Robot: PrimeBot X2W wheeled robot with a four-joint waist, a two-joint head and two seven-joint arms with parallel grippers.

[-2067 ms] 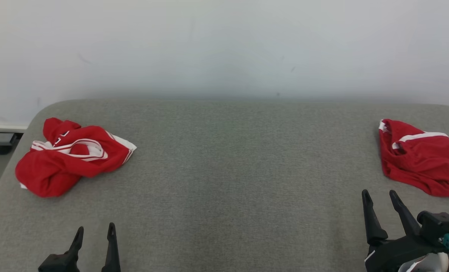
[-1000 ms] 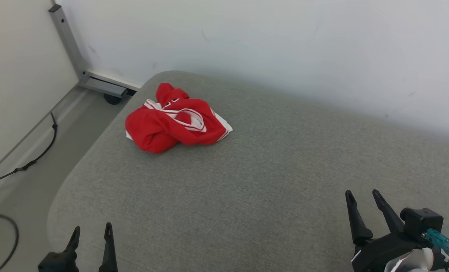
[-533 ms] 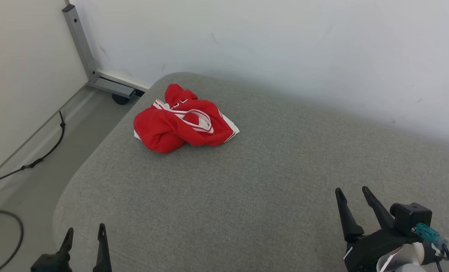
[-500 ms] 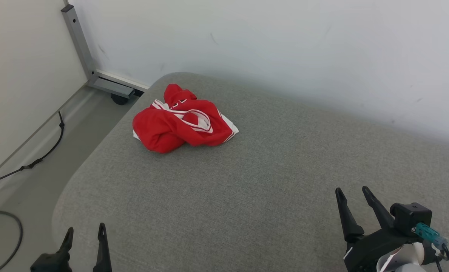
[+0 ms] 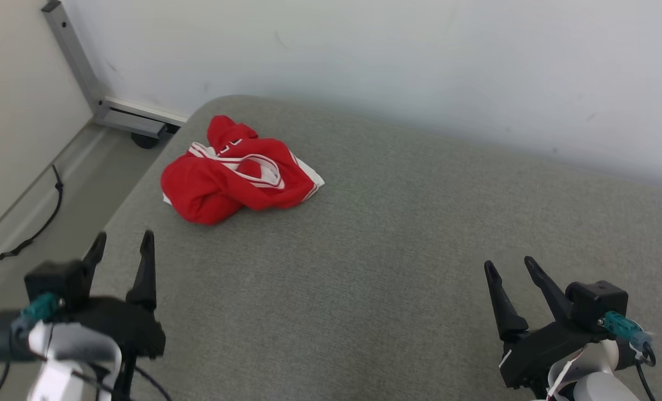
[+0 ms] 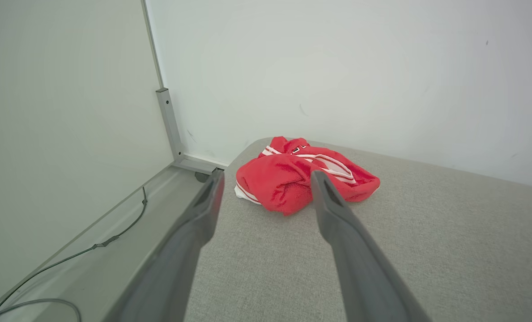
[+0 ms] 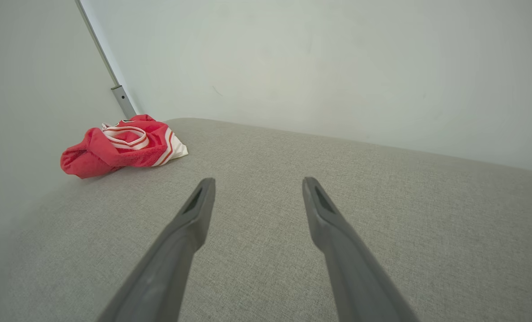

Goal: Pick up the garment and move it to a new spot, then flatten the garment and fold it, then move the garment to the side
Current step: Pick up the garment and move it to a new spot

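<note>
While the head view looks down at the scene, the left tool (image 5: 124,236) stands at the lower left, over the left edge of the grey fabric-covered table (image 5: 392,234). Its two dark fingers are spread wide, with nothing between them and nothing touched. The right tool (image 5: 508,263) stands at the lower right above the table, its fingers equally wide apart and empty. The garment (image 5: 236,178), red with white trim, lies crumpled in a heap near the table's far left corner. It is well apart from both tools and nearer the left one. A grey metal post (image 5: 72,50) rises against the pale wall (image 5: 364,55) beyond that corner. A dark cable (image 5: 35,234) runs along the floor (image 5: 86,167) beside the table.

Left wrist view: the left tool (image 6: 268,175) points at the garment (image 6: 283,192), which appears framed between the spread fingers. One fingertip overlaps the heap in this picture, but the head view shows a gap, so there is no contact. The fingers hold nothing.

Right wrist view: the right tool (image 7: 259,181) hangs above bare table (image 7: 404,201), fingers fully parted and empty. The garment (image 7: 122,147) lies far off at the upper left, by the table's corner.
</note>
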